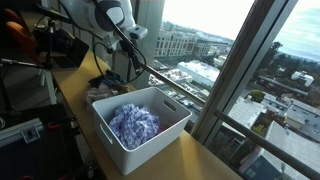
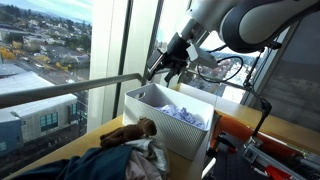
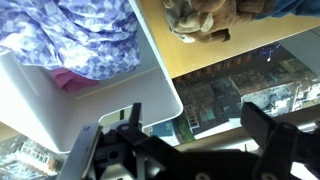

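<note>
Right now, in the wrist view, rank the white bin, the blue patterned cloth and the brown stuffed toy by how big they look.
1. white bin
2. blue patterned cloth
3. brown stuffed toy, though the frame edge cuts it off

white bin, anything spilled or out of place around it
Nothing is spilled or damaged. The blue patterned cloth lies crumpled inside the white bin. The only untidy spot is a loose heap of clothes on the counter beside it, with a brown item on top.

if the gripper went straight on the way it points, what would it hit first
Most likely the corner rim of the white bin, right below the open gripper, though depth is unclear.
</note>
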`<state>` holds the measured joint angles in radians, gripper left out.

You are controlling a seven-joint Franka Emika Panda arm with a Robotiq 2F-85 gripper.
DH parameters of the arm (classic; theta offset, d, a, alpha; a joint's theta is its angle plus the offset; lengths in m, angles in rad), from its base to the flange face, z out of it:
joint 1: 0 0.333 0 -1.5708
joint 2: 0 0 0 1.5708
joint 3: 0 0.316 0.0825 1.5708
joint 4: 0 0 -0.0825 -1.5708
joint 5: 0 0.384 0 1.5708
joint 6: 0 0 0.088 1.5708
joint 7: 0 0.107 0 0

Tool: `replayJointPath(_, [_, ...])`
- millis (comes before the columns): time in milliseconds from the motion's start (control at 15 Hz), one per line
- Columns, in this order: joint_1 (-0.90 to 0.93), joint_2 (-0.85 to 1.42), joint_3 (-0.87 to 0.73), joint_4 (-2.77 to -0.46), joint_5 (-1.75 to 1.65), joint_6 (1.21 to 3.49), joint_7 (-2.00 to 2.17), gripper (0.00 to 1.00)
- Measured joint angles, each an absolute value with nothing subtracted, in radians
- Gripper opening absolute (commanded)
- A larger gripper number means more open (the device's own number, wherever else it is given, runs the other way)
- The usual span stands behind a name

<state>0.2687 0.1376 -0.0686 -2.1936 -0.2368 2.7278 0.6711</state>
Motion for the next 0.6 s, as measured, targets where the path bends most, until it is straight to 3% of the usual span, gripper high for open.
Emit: replayJointPath(600, [0.167, 0.322, -0.169, -2.178, -0.496, 2.720, 0.816, 1.00])
